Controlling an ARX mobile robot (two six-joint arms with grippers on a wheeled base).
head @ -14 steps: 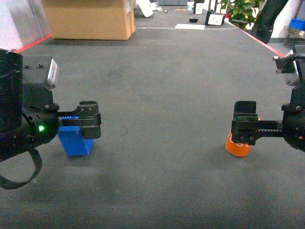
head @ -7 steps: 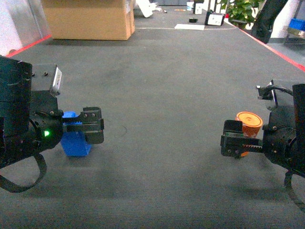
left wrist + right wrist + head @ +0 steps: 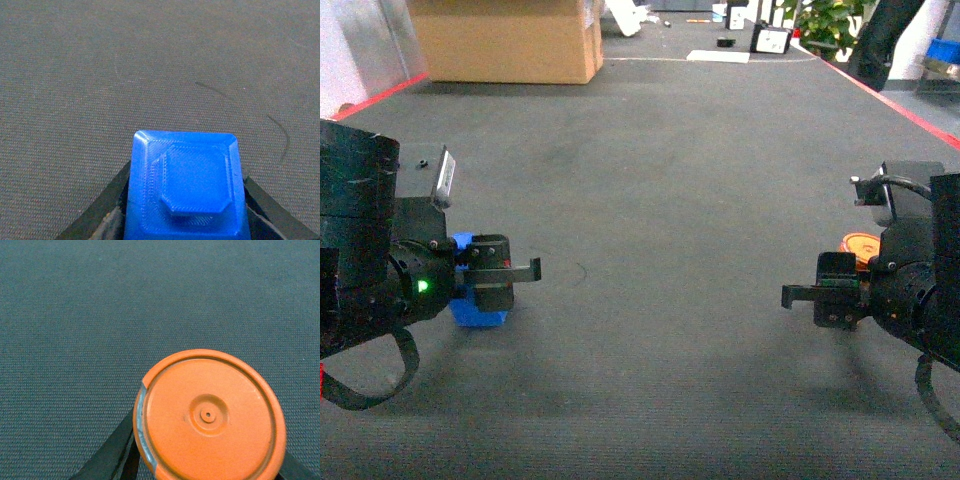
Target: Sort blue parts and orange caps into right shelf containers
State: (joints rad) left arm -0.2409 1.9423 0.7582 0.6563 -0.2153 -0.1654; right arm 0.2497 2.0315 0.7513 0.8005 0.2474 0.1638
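Observation:
A blue part [image 3: 470, 305], a square block with a raised octagonal boss [image 3: 192, 177], sits between the black fingers [image 3: 112, 200] of my left gripper [image 3: 515, 272], which is shut on it at the left of the head view. An orange cap [image 3: 865, 246], round with a small centre dimple [image 3: 210, 415], is held the same way by my right gripper [image 3: 802, 294], with one finger [image 3: 112, 452] showing at its left edge. Both are held over dark carpet. The right shelf containers cannot be made out.
Dark grey carpet [image 3: 660, 180] runs ahead between red floor lines [image 3: 880, 92]. A large cardboard box [image 3: 505, 40] stands at the far left. Small boxes and a plant [image 3: 825, 20] are at the far back. A small blue shape [image 3: 945, 50] shows at the far right edge.
Both grippers have closed in on their loads. The orange cap has stayed about where it was, and the right gripper has come down in front of it.

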